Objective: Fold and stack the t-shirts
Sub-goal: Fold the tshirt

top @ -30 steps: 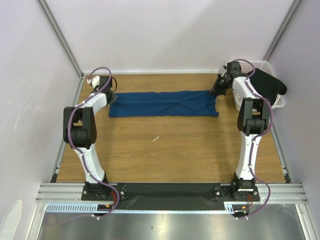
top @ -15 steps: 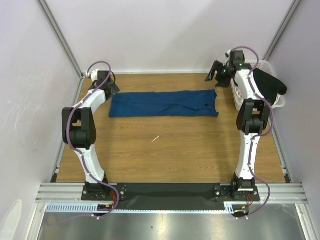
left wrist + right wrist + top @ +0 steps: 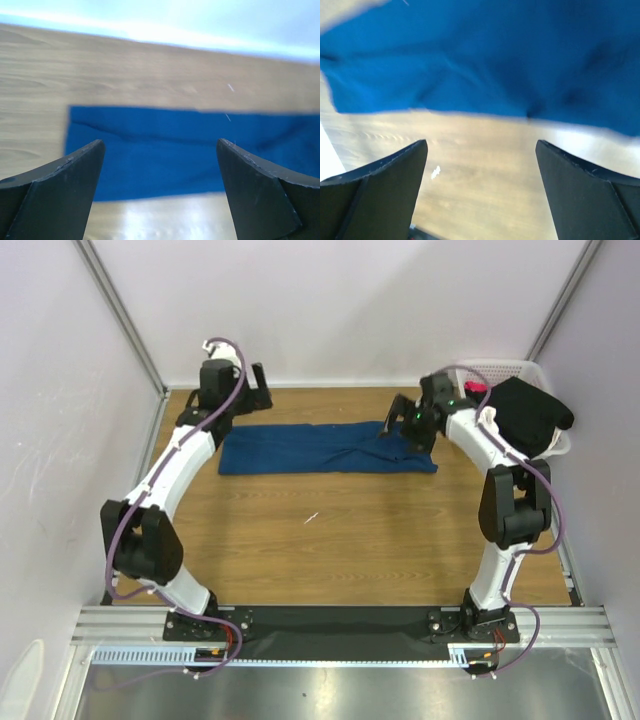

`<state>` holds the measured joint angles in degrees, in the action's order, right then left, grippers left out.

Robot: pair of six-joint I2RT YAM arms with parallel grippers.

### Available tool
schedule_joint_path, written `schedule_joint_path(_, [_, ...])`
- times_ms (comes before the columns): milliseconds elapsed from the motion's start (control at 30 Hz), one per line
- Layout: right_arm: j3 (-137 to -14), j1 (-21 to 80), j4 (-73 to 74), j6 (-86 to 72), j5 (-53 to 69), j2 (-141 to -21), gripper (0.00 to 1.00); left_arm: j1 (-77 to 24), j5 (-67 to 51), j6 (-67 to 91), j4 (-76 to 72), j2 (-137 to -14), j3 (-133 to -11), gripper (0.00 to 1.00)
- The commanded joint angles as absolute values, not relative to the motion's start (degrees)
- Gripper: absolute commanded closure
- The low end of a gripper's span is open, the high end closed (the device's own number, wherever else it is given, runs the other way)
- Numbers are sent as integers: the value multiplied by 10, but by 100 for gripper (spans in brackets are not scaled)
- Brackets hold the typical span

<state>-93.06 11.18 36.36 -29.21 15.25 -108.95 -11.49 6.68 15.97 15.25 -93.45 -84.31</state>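
Observation:
A dark blue t-shirt (image 3: 325,447) lies folded into a long flat strip across the far part of the wooden table (image 3: 330,540). My left gripper (image 3: 256,387) hangs open above and behind the strip's left end, nothing between its fingers. In the left wrist view the blue t-shirt (image 3: 190,150) lies below the left gripper (image 3: 160,145). My right gripper (image 3: 399,416) is open over the strip's right end. The right wrist view shows the blue t-shirt (image 3: 485,60) beyond the empty right gripper (image 3: 481,143). A black t-shirt (image 3: 532,412) is draped over the basket.
A white lattice basket (image 3: 500,367) stands at the back right corner, with a bit of pink (image 3: 473,388) showing inside. White walls and metal posts close in the table on three sides. A small white speck (image 3: 312,517) lies mid-table.
Both grippers opened and let go of the blue t-shirt's ends. The left one rose and swung right along the back edge; the right one moved left over the shirt's right end.

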Motion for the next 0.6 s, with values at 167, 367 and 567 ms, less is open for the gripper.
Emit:
schedule_joint_path(167, [-803, 143, 250, -441, 77, -1030, 10, -126, 26, 155, 156, -875, -735, 0])
schedule_joint_path(367, [-812, 140, 227, -447, 46, -1063, 32, -126, 25, 163, 149, -853, -706, 0])
schedule_joint_path(567, [-851, 138, 250, -439, 37, -1108, 39, -126, 27, 164, 152, -850, -698, 0])
